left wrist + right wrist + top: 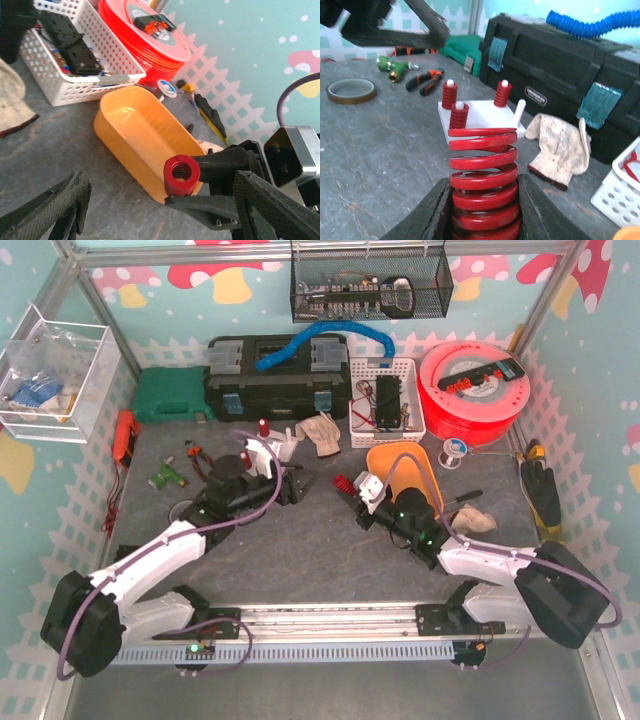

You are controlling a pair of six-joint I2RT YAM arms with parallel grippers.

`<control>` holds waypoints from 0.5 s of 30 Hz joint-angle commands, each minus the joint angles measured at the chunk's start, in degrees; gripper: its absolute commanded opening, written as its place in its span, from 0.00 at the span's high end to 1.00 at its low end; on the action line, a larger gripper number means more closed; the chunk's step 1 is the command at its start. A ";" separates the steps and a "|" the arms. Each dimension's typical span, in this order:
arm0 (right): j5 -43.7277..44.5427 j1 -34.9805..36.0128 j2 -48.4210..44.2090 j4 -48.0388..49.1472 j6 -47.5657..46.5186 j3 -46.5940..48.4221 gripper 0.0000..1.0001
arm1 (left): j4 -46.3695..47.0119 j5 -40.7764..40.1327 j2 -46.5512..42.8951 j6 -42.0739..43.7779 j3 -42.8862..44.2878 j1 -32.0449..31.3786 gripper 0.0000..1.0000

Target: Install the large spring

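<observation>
Right gripper (485, 192): clenched on the large spring (482, 150), fingers pressing the lower coils from both sides. The spring is red, held clear of the grey table (330, 560), its free end towards the white plate (482, 112).

Left gripper (290, 487): released, fingers spread wide with nothing between them. It sits just left of the spring's free end.

White plate: flat on the table beyond the spring. It carries three small red springs (449, 94) on pegs and one bare peg (519, 110) at its right corner.

Cloth (559, 145): crumpled, just right of the plate.

Yellow bin (135, 135): beside the right gripper.

Tape roll (351, 90), pliers (422, 80), green fitting (390, 67): on the table to the left, apart from the plate.

Black toolbox (275, 380): against the back wall, with a blue hose (325, 335) on its lid.

White basket (385, 400), red spool (470, 390): far right.
</observation>
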 commanded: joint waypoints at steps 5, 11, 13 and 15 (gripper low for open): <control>-1.81 1.98 2.59 13.69 -0.88 -1.47 0.88 | -1.37 2.22 6.38 -0.19 5.81 -3.62 0.23; -1.49 3.26 3.98 14.82 -0.65 -1.04 0.88 | -0.92 4.00 11.83 -0.15 8.79 -5.97 0.29; -1.22 3.54 4.09 14.79 -0.73 -1.06 0.88 | -0.99 4.37 13.19 -0.14 9.39 -6.56 0.31; -1.17 3.83 4.02 14.76 -1.06 -1.03 0.88 | -0.88 4.50 14.09 -0.23 9.59 -6.90 0.34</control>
